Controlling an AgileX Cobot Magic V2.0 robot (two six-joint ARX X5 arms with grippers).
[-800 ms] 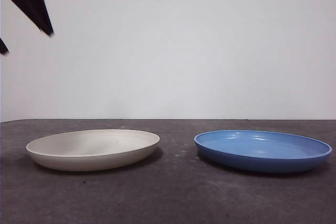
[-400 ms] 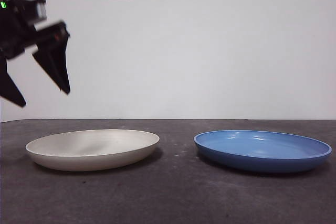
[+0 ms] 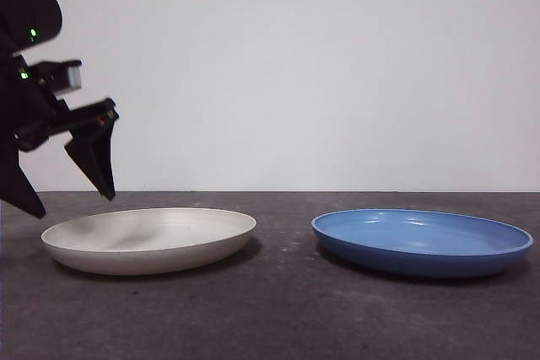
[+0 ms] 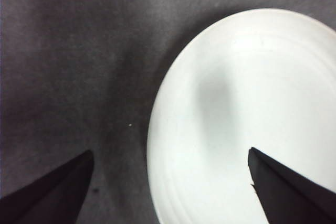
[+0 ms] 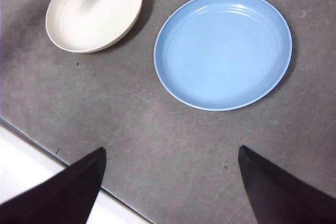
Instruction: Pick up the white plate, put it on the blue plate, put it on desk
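On the mottled matte desk point(image 3: 278, 318), the left hand point(image 3: 67, 183) hovers spread over the ringed cream white plate's point(image 3: 150, 239) rim

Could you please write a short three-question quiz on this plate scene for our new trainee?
1. True or false: the white plate already sits on the blue plate.
2. Which gripper hangs open over the white plate's rim: A left gripper, B right gripper?
3. Fill in: both plates rest on the ____.

Key: 1 false, they lie apart on the desk; 2 A; 3 desk.
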